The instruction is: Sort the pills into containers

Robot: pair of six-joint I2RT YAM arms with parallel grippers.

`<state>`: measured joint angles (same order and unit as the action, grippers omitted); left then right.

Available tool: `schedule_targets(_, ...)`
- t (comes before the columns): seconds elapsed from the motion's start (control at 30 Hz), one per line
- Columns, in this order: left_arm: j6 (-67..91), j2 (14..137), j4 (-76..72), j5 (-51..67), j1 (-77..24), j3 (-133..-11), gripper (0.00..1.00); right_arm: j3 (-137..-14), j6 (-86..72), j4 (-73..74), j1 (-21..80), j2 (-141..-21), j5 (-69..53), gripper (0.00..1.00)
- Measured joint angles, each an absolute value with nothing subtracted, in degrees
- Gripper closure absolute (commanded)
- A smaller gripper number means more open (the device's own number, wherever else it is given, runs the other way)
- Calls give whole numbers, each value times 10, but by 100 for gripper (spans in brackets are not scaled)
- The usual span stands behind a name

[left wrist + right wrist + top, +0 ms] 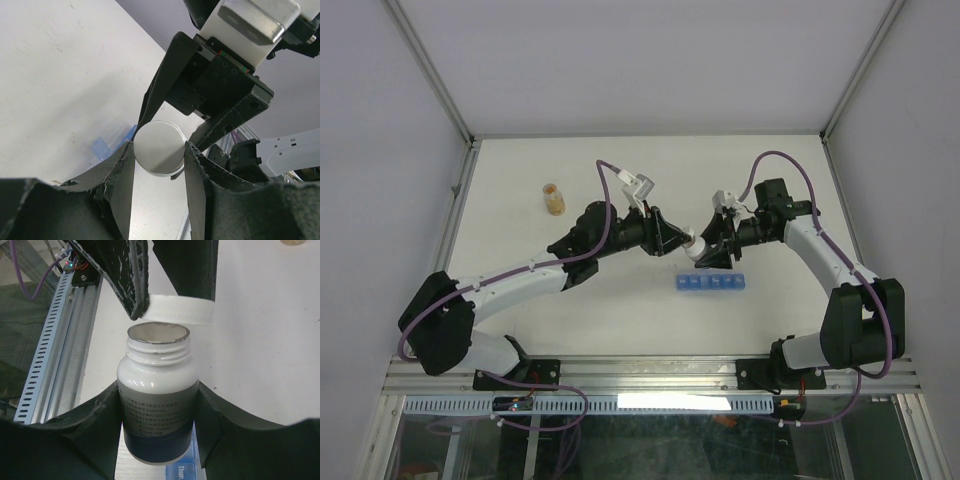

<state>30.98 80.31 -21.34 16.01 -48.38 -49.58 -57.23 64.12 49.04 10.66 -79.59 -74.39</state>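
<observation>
A white bottle [157,365] is gripped by the right end effector [157,400], and its mouth is uncovered. A white cap [177,309] is clamped by the left end effector [159,150] and held just off that mouth. Both are held just behind the organizer [712,283], which is laid flat on the surface [620,310]. An amber vial [554,199] is seen well left of and behind the organizer.

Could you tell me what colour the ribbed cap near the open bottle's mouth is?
White; the round ribbed plastic cap shows best in the right wrist view.
</observation>
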Motion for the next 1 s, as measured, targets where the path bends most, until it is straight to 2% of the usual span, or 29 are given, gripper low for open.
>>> schedule_targets(0.6, 335, 769, -197, 100, -479, -496, 100, -572, 641, 491, 109, -799, -744, 100)
schedule_targets(1.0, 315, 763, -91, -4, -451, -476, 100, -572, 641, 491, 109, -799, -744, 100)
